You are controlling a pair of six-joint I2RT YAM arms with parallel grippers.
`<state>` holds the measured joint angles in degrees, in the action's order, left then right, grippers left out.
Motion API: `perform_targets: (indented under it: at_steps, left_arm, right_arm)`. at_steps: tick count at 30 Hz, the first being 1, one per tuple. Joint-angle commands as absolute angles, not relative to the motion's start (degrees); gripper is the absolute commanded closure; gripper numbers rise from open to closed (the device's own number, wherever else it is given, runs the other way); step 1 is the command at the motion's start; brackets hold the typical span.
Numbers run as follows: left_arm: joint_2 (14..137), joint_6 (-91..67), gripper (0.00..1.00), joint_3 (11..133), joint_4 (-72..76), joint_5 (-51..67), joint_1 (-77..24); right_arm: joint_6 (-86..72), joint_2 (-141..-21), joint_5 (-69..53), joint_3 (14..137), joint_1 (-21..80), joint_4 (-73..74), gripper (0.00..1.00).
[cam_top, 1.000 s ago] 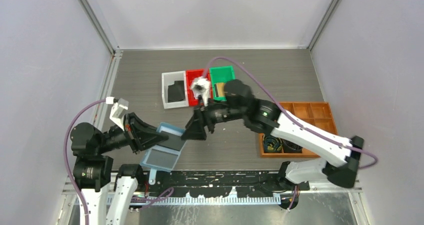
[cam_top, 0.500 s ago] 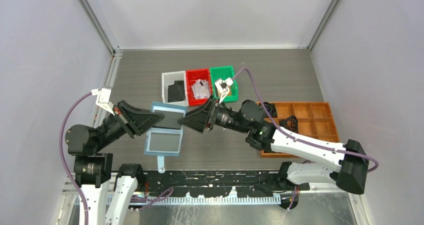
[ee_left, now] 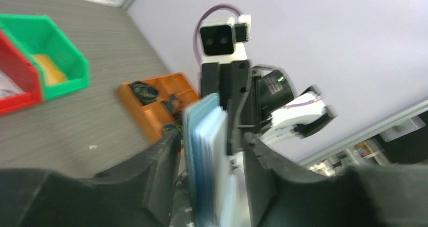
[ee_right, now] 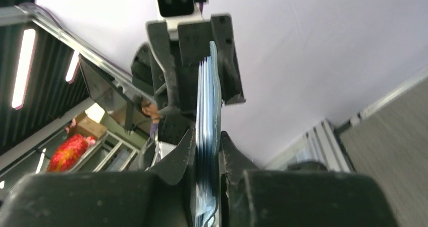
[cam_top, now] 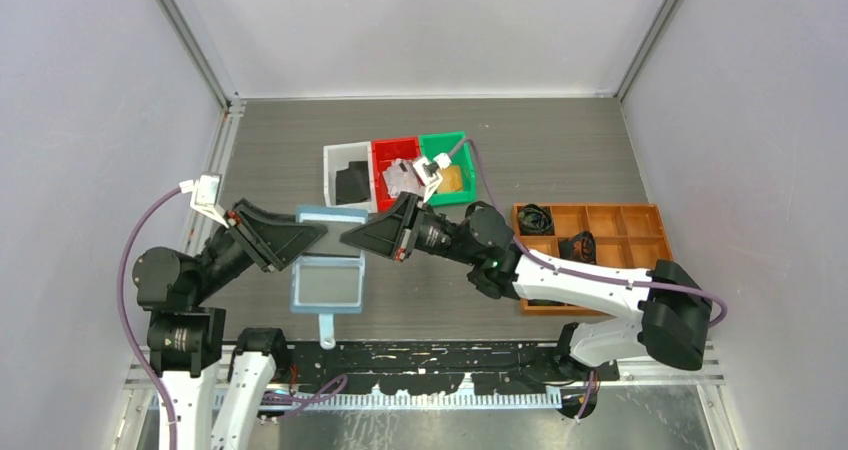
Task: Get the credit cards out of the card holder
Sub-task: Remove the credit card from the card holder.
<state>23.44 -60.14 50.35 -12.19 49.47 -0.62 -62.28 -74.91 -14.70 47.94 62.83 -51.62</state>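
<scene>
**Right gripper closes on the wallet, left one slackens**

Swinging further left since half a second ago, the right arm has brought its gripper in from beside the wallet and shut it on the wallet's right edge. The left jaws have parted a little, and the wallet has hardly shifted.

From above, the open blue wallet [cam_top: 327, 282] lies spread with its lighter inside facing up, left of the table's [cam_top: 560, 140] middle, its snap tab pointing toward the arm bases. The left arm reaches up and rightward from its base, and the left gripper [cam_top: 318, 233] meets the wallet's upper half from the left. The right arm stretches low and long across the table, and the right gripper [cam_top: 352, 238] meets the same half from the right.

Behind them a white bin [cam_top: 335, 155] holds a black card [cam_top: 350, 182], and a green bin [cam_top: 445, 138] holds a gold card [cam_top: 452, 178]. Between them a red bin [cam_top: 385, 145] is partly hidden by the right wrist's camera.

The left wrist view shows the wallet edge-on between the left fingers [ee_left: 151, 176], with a gap on one side, so that grip is released.

The right wrist view shows both right fingers [ee_right: 181, 159] pressed tight against the wallet, grasping it.
</scene>
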Motion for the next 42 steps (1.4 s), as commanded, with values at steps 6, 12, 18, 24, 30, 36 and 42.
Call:
perform_targets:
  at_steps: [6, 12, 18, 24, 30, 36, 42]
  left_arm:
    - [32.45, -41.97, 0.02, 59.54, -28.19, 67.25, -0.53]
    - [34.2, -39.2, 0.09, 58.62, -28.39, 80.65, -0.53]
    - [33.67, -39.33, 0.17, 57.74, -29.03, 86.36, -0.53]
    - [31.92, -37.1, 0.36, 54.5, -28.86, 88.41, -0.53]
    - [30.44, -33.65, 0.47, 51.65, -29.23, 84.91, -0.53]
    - [31.14, -26.7, 0.53, 52.07, -36.01, 82.56, -0.53]
    - [34.4, -20.97, 0.85, 54.13, -44.21, 84.42, -0.61]
  right_arm:
    - [-40.08, -71.28, -37.63, 72.99, 61.56, 2.86, 0.99]
    - [-21.69, -81.24, -43.67, 92.61, 61.61, 34.2, 0.99]
    - [-13.02, -90.13, -44.37, 106.9, 61.58, 50.7, 0.99]
    - [-9.66, -95.47, -45.13, 116.58, 61.66, 57.38, 0.99]
    - [-7.69, -97.98, -45.41, 121.45, 62.41, 61.74, 0.99]
    - [-7.39, -99.78, -45.28, 124.42, 62.56, 62.45, 0.99]
    - [-7.12, -103.84, -45.4, 129.27, 62.58, 64.14, 0.88]
